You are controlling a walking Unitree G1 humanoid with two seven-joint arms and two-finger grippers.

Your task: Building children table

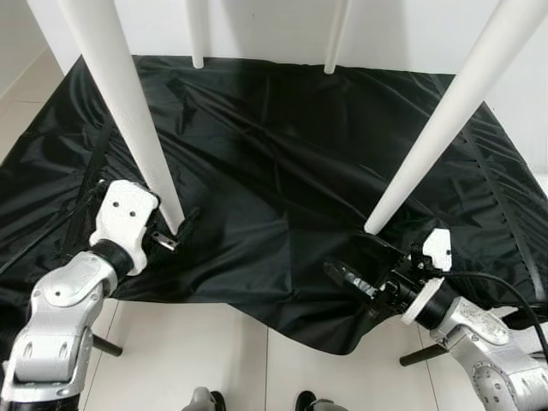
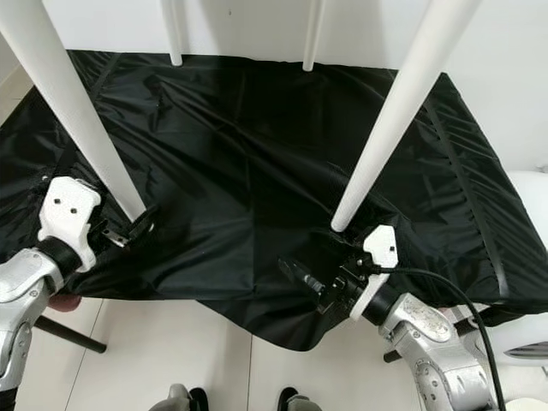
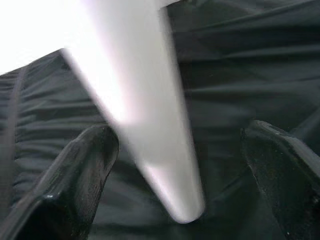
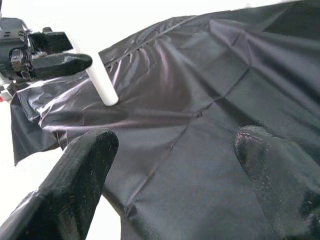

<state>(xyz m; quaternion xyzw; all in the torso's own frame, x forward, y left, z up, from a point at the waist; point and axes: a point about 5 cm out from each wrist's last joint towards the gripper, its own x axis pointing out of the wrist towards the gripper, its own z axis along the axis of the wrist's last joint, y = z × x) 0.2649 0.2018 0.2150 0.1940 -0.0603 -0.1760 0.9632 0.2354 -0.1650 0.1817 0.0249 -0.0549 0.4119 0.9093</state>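
Indoor room, home-like: pale tiled floor with visible grout lines and a plain white wall behind. A black sheet is spread over a low flat surface as a work area, with four white tapered legs rising from it, like flat-pack furniture being assembled. A rounded white item sits at the frame's right edge; cannot tell what it is. No kitchen, shop or lab fittings visible.
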